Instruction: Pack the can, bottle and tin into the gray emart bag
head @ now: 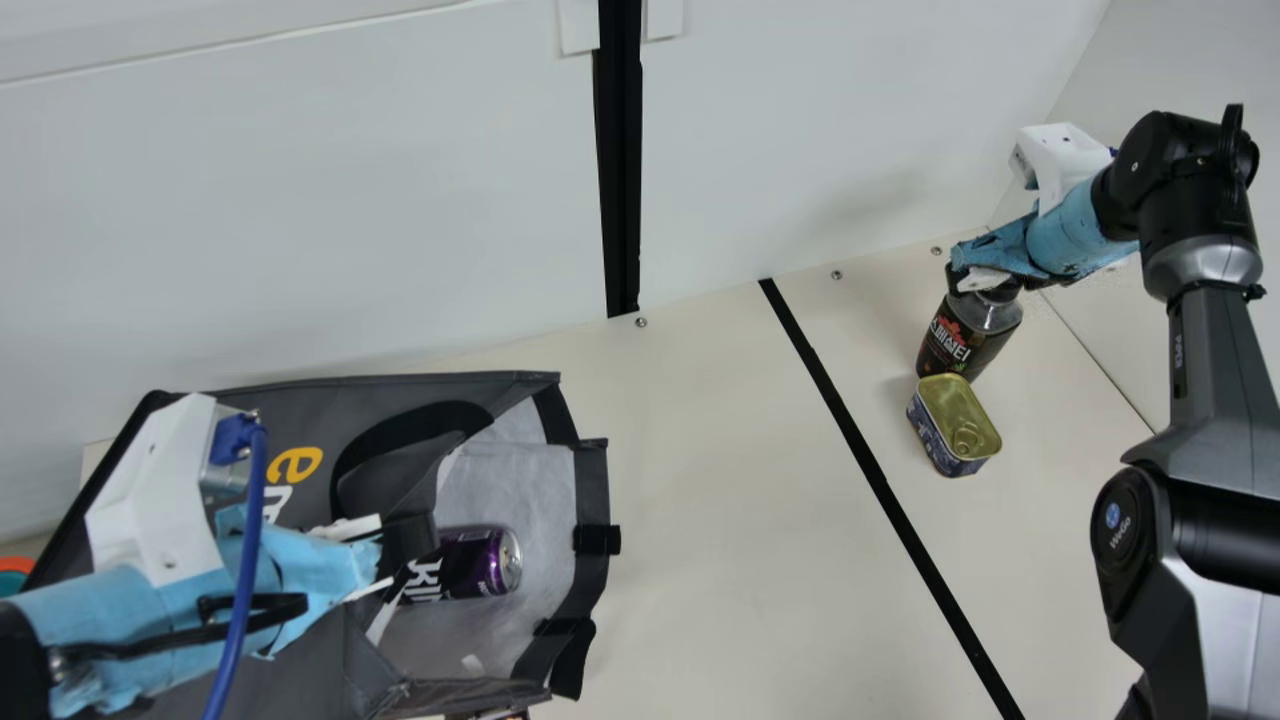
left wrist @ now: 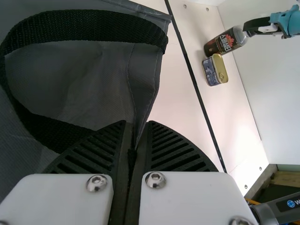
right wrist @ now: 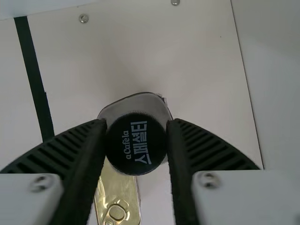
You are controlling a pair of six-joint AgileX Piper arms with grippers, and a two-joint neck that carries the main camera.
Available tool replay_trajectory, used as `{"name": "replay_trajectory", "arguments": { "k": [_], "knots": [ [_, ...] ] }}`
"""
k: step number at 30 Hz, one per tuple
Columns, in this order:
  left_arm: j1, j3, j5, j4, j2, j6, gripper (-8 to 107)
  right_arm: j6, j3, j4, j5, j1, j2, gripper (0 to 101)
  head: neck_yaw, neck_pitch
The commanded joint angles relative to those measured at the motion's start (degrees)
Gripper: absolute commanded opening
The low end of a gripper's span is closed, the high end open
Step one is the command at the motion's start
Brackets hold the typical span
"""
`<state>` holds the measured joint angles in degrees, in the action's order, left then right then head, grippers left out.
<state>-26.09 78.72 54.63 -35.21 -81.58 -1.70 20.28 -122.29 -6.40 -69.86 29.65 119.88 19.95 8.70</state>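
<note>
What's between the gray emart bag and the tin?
Main view: cream tabletop, crossed by one black strip, lies between the gray emart bag and the tin. No other object in that gap.

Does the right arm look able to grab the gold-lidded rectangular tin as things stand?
Probably not yet: the right gripper looks closed on the black-capped dark bottle, which stands right beside the tin.

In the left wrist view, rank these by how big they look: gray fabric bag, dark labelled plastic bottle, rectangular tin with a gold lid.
1. Gray fabric bag, cut off by the view's edge and much nearer this camera, which enlarges it
2. Dark labelled plastic bottle
3. Rectangular tin with a gold lid
</note>
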Motion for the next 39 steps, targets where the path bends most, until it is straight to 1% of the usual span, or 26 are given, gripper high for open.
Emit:
{"name": "replay_trajectory", "arguments": {
  "k": [1, 3, 4, 27, 39],
  "knots": [
    [0.00, 0.00, 0.00, 0.00, 0.00, 0.00, 10, -0.08, -0.01, -0.14, -0.04, 0.02, 0.09, 17, 0.05, 1.30],
    [0.00, 0.00, 0.00, 0.00, 0.00, 0.00, 10, -0.11, -0.04, -0.22, -0.04, 0.07, 0.11, 4, 0.05, 1.30],
    [0.00, 0.00, 0.00, 0.00, 0.00, 0.00, 10, -0.12, -0.06, -0.26, -0.04, 0.10, 0.11, 0, 0.05, 1.30],
    [0.00, 0.00, 0.00, 0.00, 0.00, 0.00, 10, 0.61, -1.22, -1.50, -0.04, -0.08, -1.84, 0, 0.05, 1.30],
    [0.00, 0.00, 0.00, 0.00, 0.00, 0.00, 10, 2.33, 0.07, -2.48, -0.04, -0.68, -4.68, 0, 0.05, 1.30]
  ]
}}
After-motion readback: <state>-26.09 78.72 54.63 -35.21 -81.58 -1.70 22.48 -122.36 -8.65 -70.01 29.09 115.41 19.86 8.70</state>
